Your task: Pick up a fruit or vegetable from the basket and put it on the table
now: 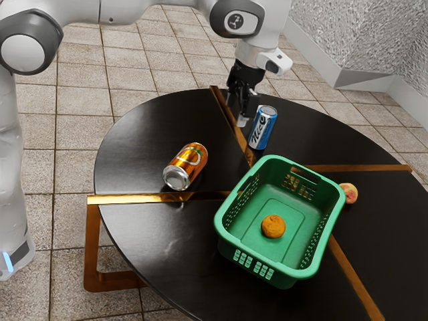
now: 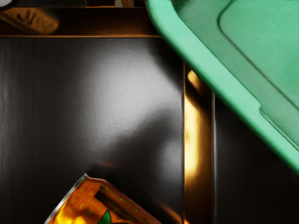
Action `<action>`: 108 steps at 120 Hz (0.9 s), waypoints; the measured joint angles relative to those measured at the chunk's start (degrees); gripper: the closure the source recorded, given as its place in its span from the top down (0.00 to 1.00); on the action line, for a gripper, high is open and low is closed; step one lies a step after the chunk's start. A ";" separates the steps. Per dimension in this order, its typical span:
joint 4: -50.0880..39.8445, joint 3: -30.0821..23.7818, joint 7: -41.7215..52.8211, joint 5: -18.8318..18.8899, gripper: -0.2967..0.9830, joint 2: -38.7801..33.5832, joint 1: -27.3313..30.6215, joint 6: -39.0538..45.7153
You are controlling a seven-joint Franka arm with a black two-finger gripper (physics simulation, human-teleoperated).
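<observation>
1 blue can (image 1: 263, 128), 1 orange can (image 1: 186, 166), 1 reddish fruit (image 1: 349, 193) outside the basket (image 1: 304, 273).

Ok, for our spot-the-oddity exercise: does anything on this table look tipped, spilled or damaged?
Yes: the orange can lies on its side on the table, whereas the blue can stands upright, so it looks knocked over. I see no spill around it, nor any clear damage.

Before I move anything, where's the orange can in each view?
Exterior view: orange can left of the picture's centre, apart from the green basket.
Wrist view: beside the gold strip, partly cut off by the picture's edge.
Shared landmark: the green basket.
</observation>
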 joint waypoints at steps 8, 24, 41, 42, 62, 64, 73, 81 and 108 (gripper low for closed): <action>15.08 38.23 -0.80 -1.43 0.76 5.06 -32.67 -4.87; 21.03 52.95 -2.11 -2.75 0.76 6.22 -19.77 -10.93; 34.03 50.92 -2.45 -3.56 0.76 6.92 -22.56 -12.57; 34.08 50.55 -2.44 -3.62 0.76 7.68 -22.83 -12.52; 29.97 45.39 0.26 -9.78 0.75 26.88 -22.78 -4.49; 29.88 45.28 0.63 -10.37 0.75 27.41 -22.64 -3.73; 29.95 44.30 2.19 -12.29 0.75 28.45 -23.10 -0.99; 30.00 41.12 3.44 -13.24 0.75 28.46 -24.87 0.76; 27.78 37.21 6.51 -13.66 0.75 27.70 -38.82 2.25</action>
